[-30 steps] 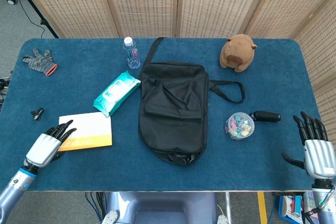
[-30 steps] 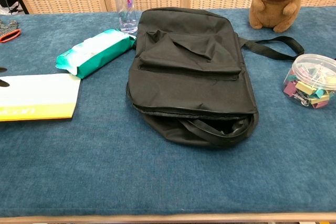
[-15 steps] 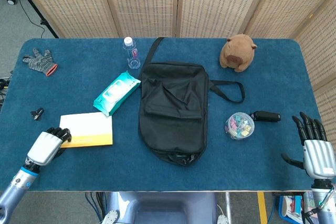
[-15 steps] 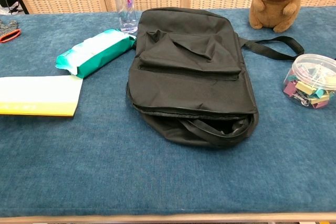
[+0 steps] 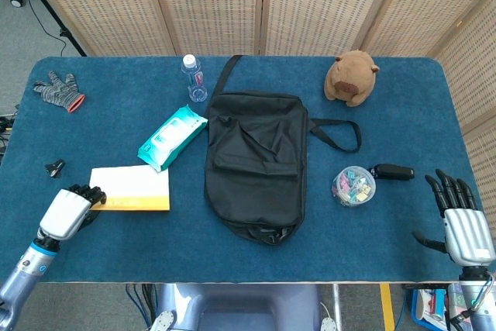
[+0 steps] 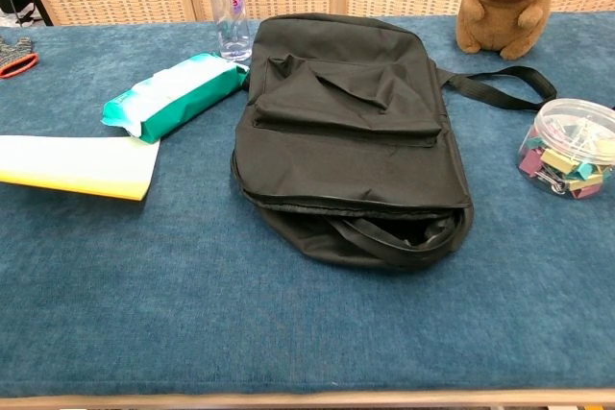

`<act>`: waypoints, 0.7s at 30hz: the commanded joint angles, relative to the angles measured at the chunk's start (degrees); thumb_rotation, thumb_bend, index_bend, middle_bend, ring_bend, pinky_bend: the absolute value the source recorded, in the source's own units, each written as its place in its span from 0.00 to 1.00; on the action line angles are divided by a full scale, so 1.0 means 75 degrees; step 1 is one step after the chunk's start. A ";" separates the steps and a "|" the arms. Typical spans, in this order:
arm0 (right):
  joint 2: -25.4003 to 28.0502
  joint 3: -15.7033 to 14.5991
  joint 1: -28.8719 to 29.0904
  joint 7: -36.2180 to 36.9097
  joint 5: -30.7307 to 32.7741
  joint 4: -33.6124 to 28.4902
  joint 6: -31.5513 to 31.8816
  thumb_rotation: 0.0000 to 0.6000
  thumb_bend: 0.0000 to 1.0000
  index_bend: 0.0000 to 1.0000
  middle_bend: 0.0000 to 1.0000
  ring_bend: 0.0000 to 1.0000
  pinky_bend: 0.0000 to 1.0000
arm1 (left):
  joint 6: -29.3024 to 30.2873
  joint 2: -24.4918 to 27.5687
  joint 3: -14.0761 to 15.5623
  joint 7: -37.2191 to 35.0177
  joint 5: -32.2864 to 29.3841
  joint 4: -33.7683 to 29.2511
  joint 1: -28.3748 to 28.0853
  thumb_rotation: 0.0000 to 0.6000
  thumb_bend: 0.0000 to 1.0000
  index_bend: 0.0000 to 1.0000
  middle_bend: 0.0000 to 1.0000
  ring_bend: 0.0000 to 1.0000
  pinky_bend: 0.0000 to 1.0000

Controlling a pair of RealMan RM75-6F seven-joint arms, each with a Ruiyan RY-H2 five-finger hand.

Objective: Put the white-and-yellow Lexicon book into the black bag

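Left robot hand (image 5: 68, 208) is clamped on the left edge of the book (image 5: 130, 189), fingers curled over that edge; seen only in the head view. In the chest view the book (image 6: 79, 166) is tilted, left edge raised, right end low over the counter (image 5: 387, 106); contact with the counter cannot be told.

Bag (image 5: 256, 164) lies flat, well to the right of that hand, apart from the book. Bag mouth (image 6: 384, 235) is seen open at the near end, a strap lying in it. Second strap (image 5: 337, 133) is looped out on the bag's right side.

Wipes pack (image 5: 172, 138) sits just beyond the book, between book and bag. Bottle (image 5: 194, 77) stands upright beyond the wipes. Glove (image 5: 58, 90) and a small black clip (image 5: 54, 167) are placed beyond the left hand.

Right robot hand (image 5: 461, 221) is held near the counter's right edge, fingers apart, nothing in it. Clip jar (image 5: 353, 186) and a black fob (image 5: 392, 171) touching it are to its left. Plush (image 5: 350, 77) is at the far side.
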 commanded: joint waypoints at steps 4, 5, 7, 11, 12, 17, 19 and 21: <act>0.0607 -0.0280 0.0482 0.0713 -0.0458 -0.0508 -0.0924 1.00 0.00 0.00 0.00 0.00 0.00 | 0.0026 0.0221 -0.0174 0.0050 -0.0051 -0.0375 -0.0347 1.00 0.55 0.77 0.61 0.60 0.70; 0.0732 -0.0305 0.0635 0.0902 -0.0537 -0.0645 -0.1164 1.00 0.00 0.00 0.00 0.00 0.00 | 0.0020 0.0344 -0.0232 0.0089 -0.0080 -0.0605 -0.0435 1.00 0.55 0.77 0.61 0.60 0.70; 0.0827 -0.0257 0.1076 0.1164 -0.0811 -0.1029 -0.1645 1.00 0.00 0.00 0.00 0.00 0.01 | 0.0056 0.0686 -0.0462 0.0175 -0.0209 -0.1312 -0.0634 1.00 0.55 0.77 0.61 0.60 0.70; 0.0761 -0.0052 0.1574 0.0957 -0.0726 -0.1396 -0.2164 1.00 0.00 0.00 0.00 0.00 0.06 | -0.0107 0.1382 -0.0636 0.0801 -0.0356 -0.2762 -0.0751 1.00 0.55 0.77 0.61 0.60 0.70; 0.0685 0.0016 0.1707 0.0871 -0.0666 -0.1486 -0.2292 1.00 0.00 0.01 0.00 0.00 0.08 | -0.0149 0.1558 -0.0695 0.0960 -0.0421 -0.3154 -0.0757 1.00 0.55 0.77 0.61 0.60 0.70; 0.0330 0.0205 0.2141 0.0546 -0.0300 -0.1656 -0.2787 1.00 0.00 0.06 0.01 0.01 0.13 | -0.0295 0.2064 -0.0910 0.1281 -0.0703 -0.4273 -0.0724 1.00 0.55 0.77 0.61 0.60 0.70; 0.0170 0.0250 0.2285 0.0344 -0.0128 -0.1735 -0.2968 1.00 0.00 0.07 0.02 0.02 0.14 | -0.0293 0.2178 -0.0972 0.1366 -0.0772 -0.4520 -0.0693 1.00 0.55 0.77 0.61 0.60 0.70; -0.0061 0.0282 0.2447 0.0131 0.0005 -0.1848 -0.3154 1.00 0.00 0.08 0.03 0.03 0.15 | -0.0227 0.2267 -0.1038 0.1430 -0.0831 -0.4707 -0.0640 1.00 0.55 0.77 0.61 0.60 0.70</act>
